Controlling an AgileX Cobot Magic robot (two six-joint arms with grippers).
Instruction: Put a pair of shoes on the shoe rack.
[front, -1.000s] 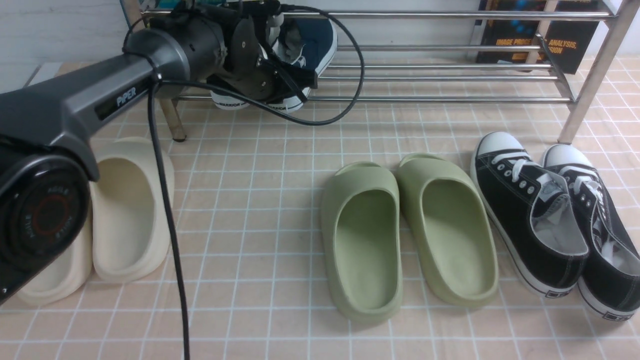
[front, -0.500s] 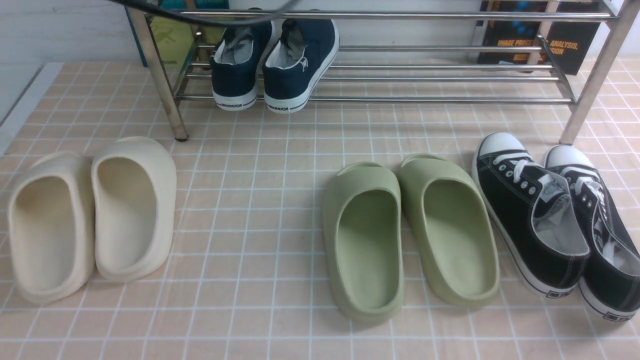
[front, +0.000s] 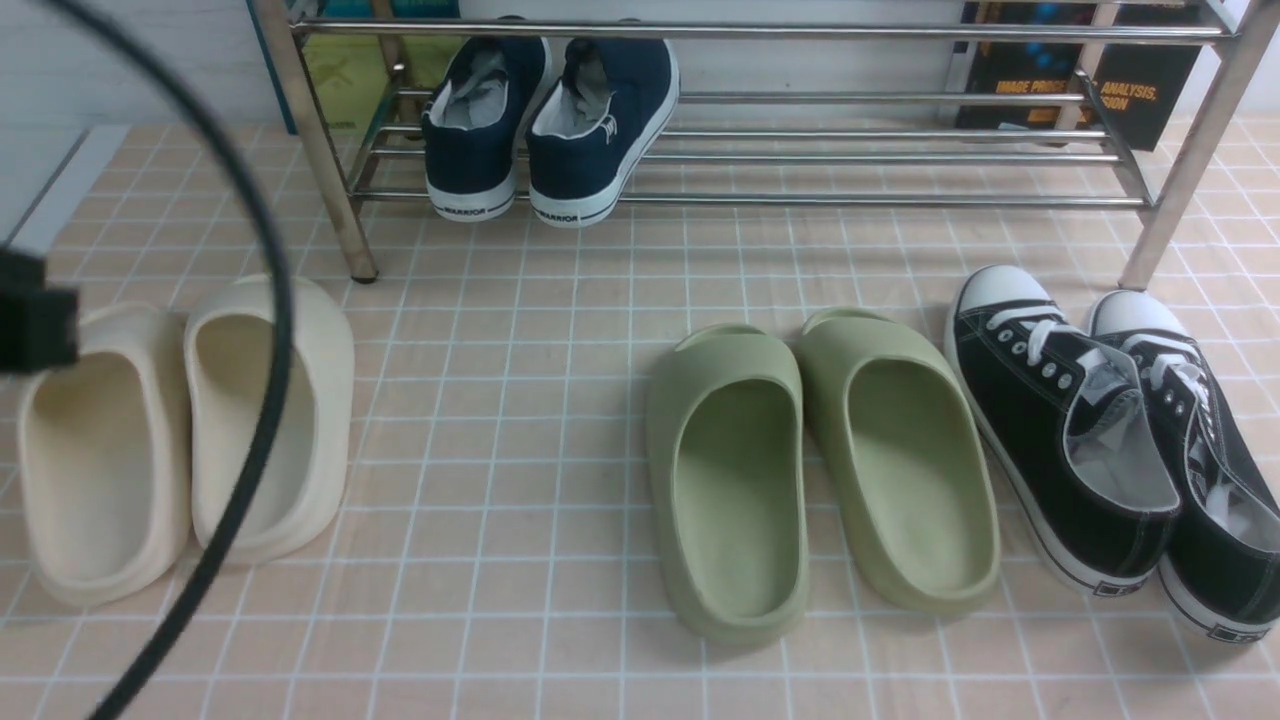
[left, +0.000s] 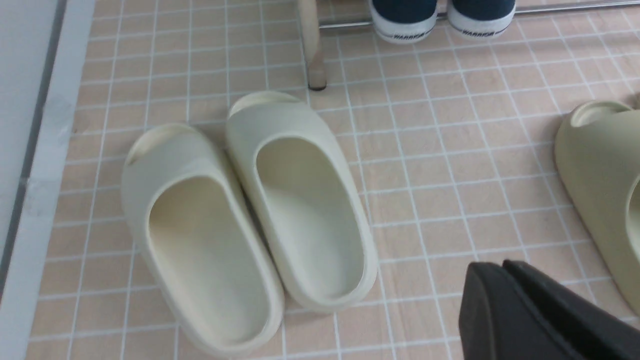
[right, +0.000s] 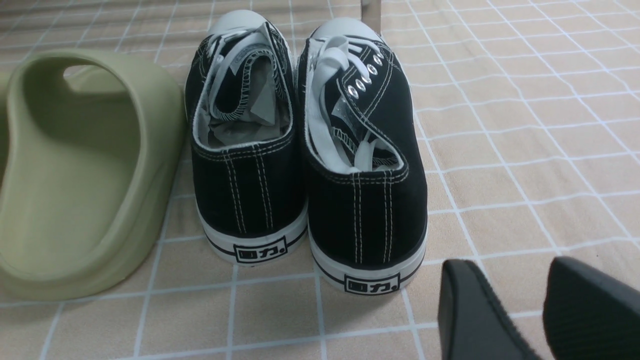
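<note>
The left arm, seen over the rack's left end a second ago, has been drawn back out of the front view, and only its black cable and a dark block at the left edge are left there. The pair of shoes has been set on the lowest rods of the shoe rack, at its left end just beside the left leg. The two are side by side with the heels and the "WARRIOR" lettering turned toward the camera, and the right one is tilted slightly. Nothing is held by the left tool: its fingers are pressed together, above the tiled surface near the cream slides. The right tool is released, a clear gap being seen between its fingers, just behind the heels of the black lace-up sneakers. The green slides are placed between the cream pair and the sneakers
</note>
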